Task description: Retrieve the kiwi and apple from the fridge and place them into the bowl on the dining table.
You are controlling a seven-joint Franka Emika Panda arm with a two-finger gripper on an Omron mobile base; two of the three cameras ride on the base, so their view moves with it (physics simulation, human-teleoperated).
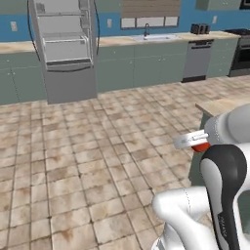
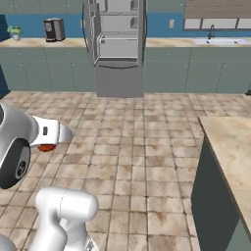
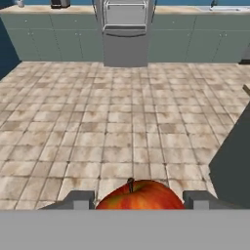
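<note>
My gripper (image 3: 140,200) is shut on the apple (image 3: 140,195), a red-orange fruit with its stem up between the two fingertips (image 3: 80,199). From the base views the apple (image 1: 200,147) (image 2: 46,147) hangs under the white hand above the tiled floor. The fridge (image 1: 66,44) (image 2: 117,44) (image 3: 125,29) stands far ahead against the back wall with its doors open and its grey shelves showing. A corner of the dining table (image 1: 222,105) (image 2: 230,142) lies to the right of the hand. The kiwi and the bowl are out of view.
Teal cabinets run along the back wall with a sink (image 1: 154,36), a dishwasher (image 1: 197,58) and a dark oven (image 1: 241,51). A coffee machine (image 2: 54,29) sits on the left counter. Wide tiled floor (image 3: 122,112) stretches between me and the fridge.
</note>
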